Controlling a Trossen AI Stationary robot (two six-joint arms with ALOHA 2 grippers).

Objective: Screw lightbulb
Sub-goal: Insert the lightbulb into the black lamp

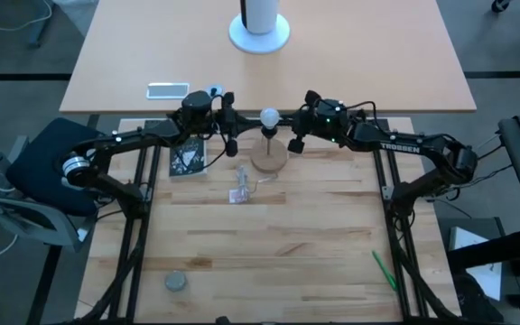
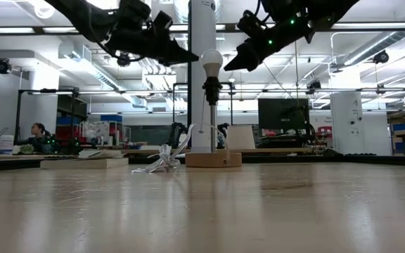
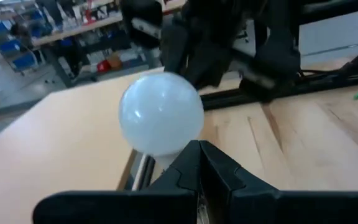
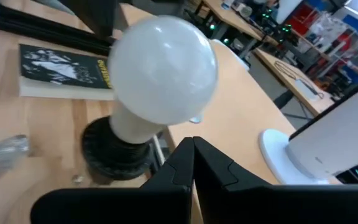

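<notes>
The white frosted lightbulb (image 1: 268, 116) stands upright with its base in the black socket (image 2: 211, 89), on a thin stem over a round wooden disc (image 1: 269, 156). It also shows in the low view (image 2: 211, 60), the left wrist view (image 3: 160, 112) and the right wrist view (image 4: 163, 68). My left gripper (image 1: 249, 117) is shut and level with the globe, on the side toward the table's left. My right gripper (image 1: 285, 117) is shut, pointing at the bulb from the table's right, its tip slightly lower, by the bulb's neck (image 2: 225, 69). My left gripper points its shut fingertips (image 3: 199, 149) level at the globe's lower side; I cannot tell whether they touch it. My right gripper points its shut fingertips (image 4: 193, 146) slanting down at the bulb's neck (image 4: 135, 127); I cannot tell whether they touch it.
A bundled white cord (image 1: 240, 191) lies just in front of the disc, and a black booklet (image 1: 188, 158) to its left. A green pen (image 1: 384, 269) and a grey disc (image 1: 176, 283) lie near the front. A white lamp base (image 1: 259, 34) stands on the far table.
</notes>
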